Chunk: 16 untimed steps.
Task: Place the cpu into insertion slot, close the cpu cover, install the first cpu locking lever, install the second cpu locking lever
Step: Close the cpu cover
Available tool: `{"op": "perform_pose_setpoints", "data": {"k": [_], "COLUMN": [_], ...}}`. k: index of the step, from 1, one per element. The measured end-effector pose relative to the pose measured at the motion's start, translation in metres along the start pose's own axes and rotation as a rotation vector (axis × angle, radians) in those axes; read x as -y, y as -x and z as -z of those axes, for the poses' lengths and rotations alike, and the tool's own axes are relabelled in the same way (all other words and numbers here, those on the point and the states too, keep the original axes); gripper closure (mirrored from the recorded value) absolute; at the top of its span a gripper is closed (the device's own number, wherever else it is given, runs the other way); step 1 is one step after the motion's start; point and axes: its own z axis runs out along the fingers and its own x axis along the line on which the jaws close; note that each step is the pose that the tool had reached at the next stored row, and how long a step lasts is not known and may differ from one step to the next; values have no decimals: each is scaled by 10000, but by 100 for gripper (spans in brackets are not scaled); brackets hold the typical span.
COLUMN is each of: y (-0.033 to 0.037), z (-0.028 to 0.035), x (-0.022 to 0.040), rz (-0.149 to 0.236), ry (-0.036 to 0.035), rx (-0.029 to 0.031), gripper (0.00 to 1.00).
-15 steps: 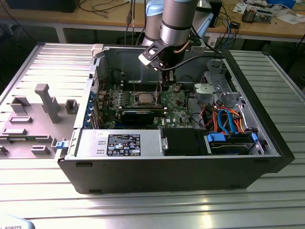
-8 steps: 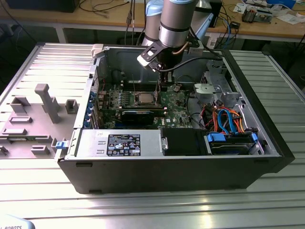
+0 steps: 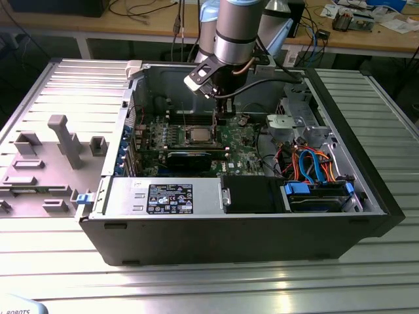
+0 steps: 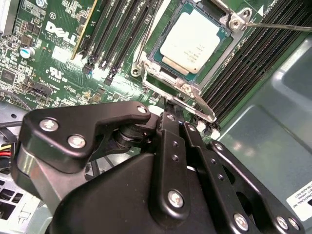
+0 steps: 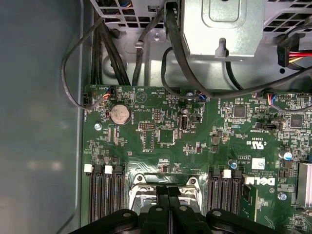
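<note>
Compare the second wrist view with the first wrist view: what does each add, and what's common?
Second wrist view adds the cpu, silvery top up, framed by the cpu cover.
First wrist view adds a coin cell, black cables and a grey metal bracket beyond the board's edge.
Both wrist views share the gripper, fingers together at the socket's edge, the green motherboard and the black memory slots.

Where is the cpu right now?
In the second wrist view, the cpu sits in the insertion slot on the green motherboard, between two banks of memory slots.
</note>
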Motion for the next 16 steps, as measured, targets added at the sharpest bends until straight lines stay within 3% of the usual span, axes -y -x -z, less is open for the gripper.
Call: {"op": "perform_pose_setpoints", "data": {"k": [9,16], "y": [2,2], "z": [-70,-75], "x": [0,0], "rz": [0,0], "ry": [0,0], "rx": [0,-3], "gripper": [89,89]}}
